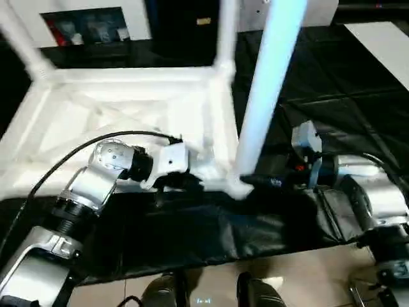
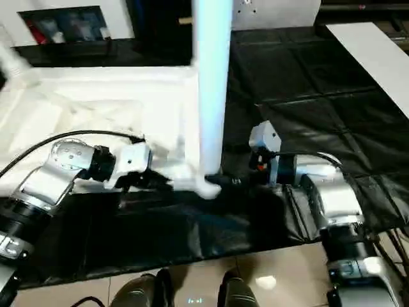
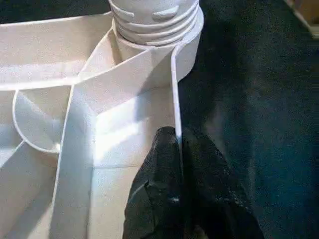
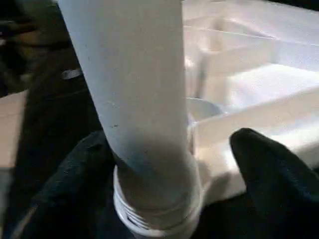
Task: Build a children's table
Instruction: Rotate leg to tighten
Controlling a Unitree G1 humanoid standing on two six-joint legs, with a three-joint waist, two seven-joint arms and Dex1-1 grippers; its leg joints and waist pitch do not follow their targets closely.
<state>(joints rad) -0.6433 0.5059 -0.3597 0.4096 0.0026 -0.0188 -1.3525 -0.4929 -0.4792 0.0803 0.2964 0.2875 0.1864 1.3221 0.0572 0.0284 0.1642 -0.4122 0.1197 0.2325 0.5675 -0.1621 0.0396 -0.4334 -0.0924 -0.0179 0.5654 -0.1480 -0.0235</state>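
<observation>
From the left eye view, the little white table [image 1: 128,109] lies upside down on the black worktop [image 1: 332,96], with its ribbed underside facing up. A long white leg [image 1: 265,96] stands up from the near corner of the table top, on the robot's right side. Other legs rise at the far corners. The left hand [image 1: 182,182] reaches in from the left and sits at the near edge of the table top, close to that leg. The right hand [image 1: 265,182] comes in from the right, at the foot of the leg.

From the right eye view, the same leg [image 2: 213,83] stands tall between the two silver arms.

From the left wrist view, the left hand's two black fingers [image 3: 162,179] are pinched tight on the thin side wall of the table top [image 3: 177,94]. Just ahead is the round corner socket [image 3: 154,30] with the ribbed end of the leg in it.

From the right wrist view, the right hand's fingers [image 4: 269,169] stand wide apart, one on each side of the leg [image 4: 134,99] near its ribbed end. I cannot tell if they touch it.
</observation>
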